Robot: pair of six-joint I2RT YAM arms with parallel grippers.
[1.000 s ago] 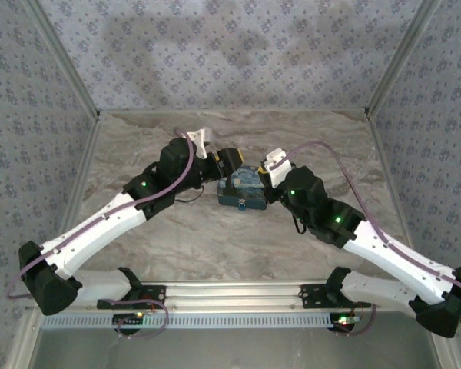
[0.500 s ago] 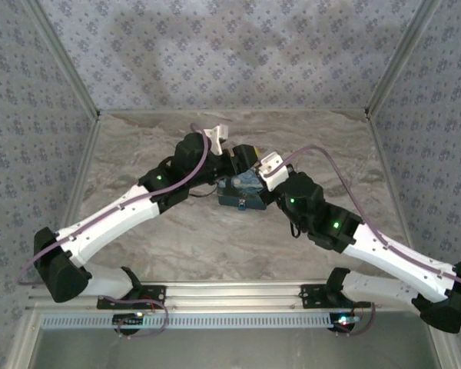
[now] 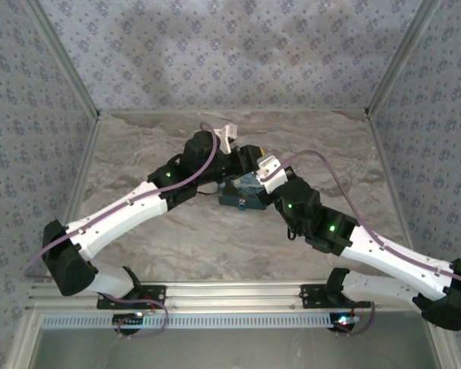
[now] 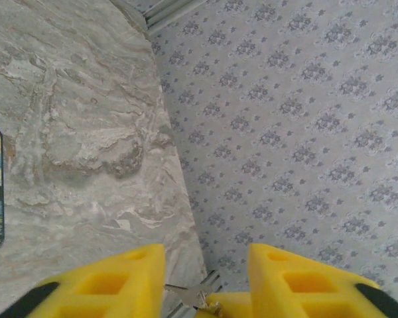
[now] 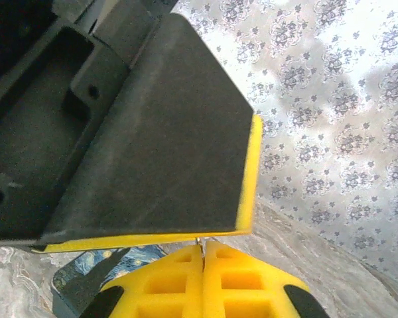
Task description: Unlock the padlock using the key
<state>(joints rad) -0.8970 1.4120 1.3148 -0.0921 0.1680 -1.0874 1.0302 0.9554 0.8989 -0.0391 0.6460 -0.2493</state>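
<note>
On the marbled table [image 3: 177, 231], the padlock [image 3: 240, 204] shows from above as a tiny dark blue spot at the near edge of the box [image 3: 243, 195], locked as far as we can judge and too small for us to make out its keyhole. Just past it, over the far side of the box, the two arms meet tip to tip. The right gripper [image 5: 203, 248] has its yellow fingers pressed together, and a thin sliver of metal at their seam is what we take to be the key [image 4: 189, 295]. The left gripper [image 4: 205, 265] hangs right against it with its fingers apart. The silvery key lies in the gap between them, and we see neither pad bearing on it. Beyond both stands the patterned back wall [image 3: 238, 54]. We read this as a handover or regrasp of the key in mid-air, before any approach to the lock. The next move calls for one firm pinch on the key's bow with the blade left free. The key must then be carried down and lined up with the padlock, which something will have to steady.
</note>
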